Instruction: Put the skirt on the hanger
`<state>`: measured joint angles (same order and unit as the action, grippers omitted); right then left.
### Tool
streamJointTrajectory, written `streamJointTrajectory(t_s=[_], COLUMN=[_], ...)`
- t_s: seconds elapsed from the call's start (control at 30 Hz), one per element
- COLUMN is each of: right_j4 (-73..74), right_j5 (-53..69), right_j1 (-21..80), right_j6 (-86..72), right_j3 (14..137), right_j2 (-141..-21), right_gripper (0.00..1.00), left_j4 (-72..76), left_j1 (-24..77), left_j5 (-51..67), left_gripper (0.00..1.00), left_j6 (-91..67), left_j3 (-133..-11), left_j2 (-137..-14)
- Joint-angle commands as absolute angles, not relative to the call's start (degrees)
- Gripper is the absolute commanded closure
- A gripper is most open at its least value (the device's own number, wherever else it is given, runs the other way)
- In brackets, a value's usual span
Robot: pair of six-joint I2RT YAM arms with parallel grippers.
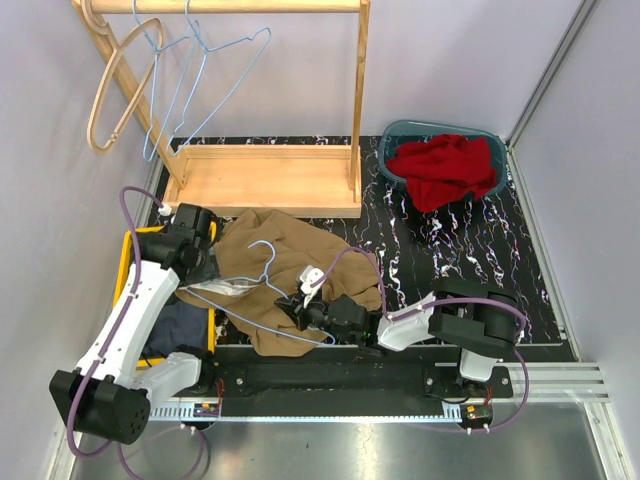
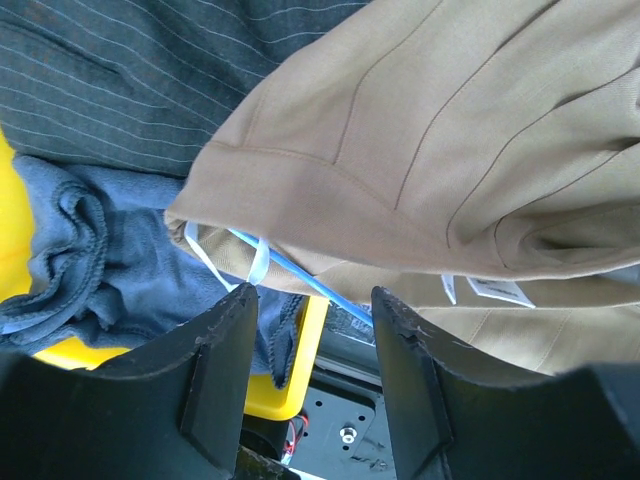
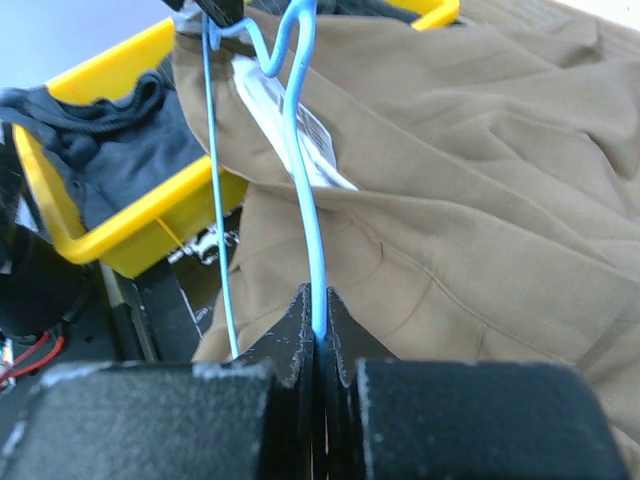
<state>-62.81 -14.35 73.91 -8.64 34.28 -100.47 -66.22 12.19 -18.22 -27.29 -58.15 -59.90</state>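
The tan skirt (image 1: 295, 265) lies crumpled on the black mat in front of the arms. A blue wire hanger (image 1: 262, 285) is held up over it, hook up. My right gripper (image 1: 300, 308) is shut on the hanger's wire (image 3: 300, 170), which runs up from between the closed jaws (image 3: 318, 312) over the skirt (image 3: 480, 200). My left gripper (image 1: 207, 265) is open at the skirt's left edge. In the left wrist view its gripper (image 2: 312, 310) is empty, with the skirt's hem (image 2: 420, 150) and a stretch of blue wire (image 2: 300, 275) just beyond the fingertips.
A yellow bin (image 1: 130, 240) of dark clothes (image 2: 100, 260) sits at the left under the skirt's edge. A wooden rack (image 1: 260, 175) with wire hangers (image 1: 190, 80) and a wooden hanger (image 1: 110, 90) stands behind. A teal basket (image 1: 392, 135) at the back right holds red cloth.
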Motion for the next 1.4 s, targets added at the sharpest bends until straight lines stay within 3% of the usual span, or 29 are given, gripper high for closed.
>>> streamJointTrajectory(t_s=[0.0, 0.5, 1.07, 1.23, 1.37], right_j4=[-69.7, -69.7, -65.0, -62.7, -59.5], right_j5=[-14.9, -19.1, -20.7, -20.2, -19.3], right_j1=[73.5, 73.5, 73.5, 73.4, 73.2], right_j6=[-8.3, -8.5, -9.8, -12.1, -15.5], right_j3=[35.1, 38.0, 41.0, 40.3, 40.8], right_j2=[-97.6, -100.7, -100.8, -99.5, -98.5], right_gripper=[1.0, 1.0, 1.0, 1.0, 1.0], left_j4=[-67.4, -63.7, -53.1, -48.4, -46.1], left_j1=[12.0, 12.0, 11.9, 11.9, 11.8], left_j5=[-20.8, -29.5, -36.7, -36.1, -36.1], left_gripper=[0.48, 0.49, 0.78, 0.75, 0.68], left_j6=[-27.6, -33.5, -37.0, -38.7, -41.8], left_j3=[-62.0, -59.3, -51.3, -49.0, -47.0], left_j2=[-57.7, -48.9, -47.2, -43.2, -39.0])
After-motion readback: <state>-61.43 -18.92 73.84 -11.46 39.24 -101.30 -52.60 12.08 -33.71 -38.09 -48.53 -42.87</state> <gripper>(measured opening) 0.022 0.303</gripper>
